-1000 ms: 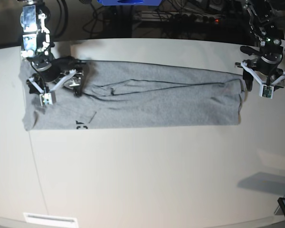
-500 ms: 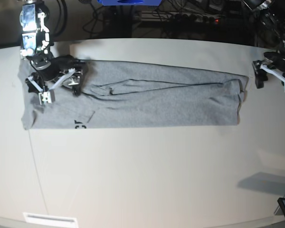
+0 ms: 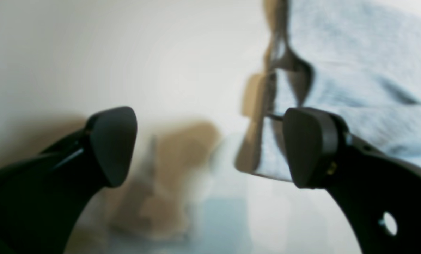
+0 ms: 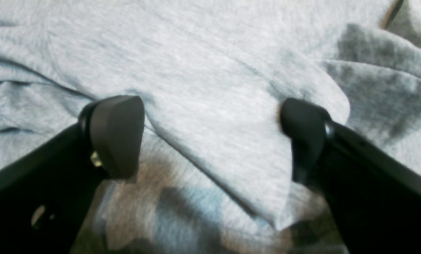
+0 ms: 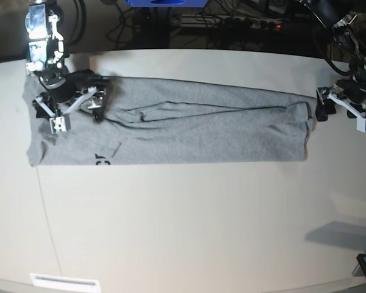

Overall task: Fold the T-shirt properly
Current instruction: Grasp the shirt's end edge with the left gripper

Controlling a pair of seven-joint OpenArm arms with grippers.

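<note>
While the T-shirt (image 5: 171, 131) lies as a long folded band across the table (image 5: 189, 232), the next grasp is best prepared at both ends together. The left gripper (image 3: 210, 148) is held wide and empty just beside the band's end, over bare table; it should be brought onto the edge before closing. The right gripper (image 4: 210, 137) is spread wide over a raised fold at the other end, nothing pinched. All layers should be caught, so that the band is not skewed
</note>
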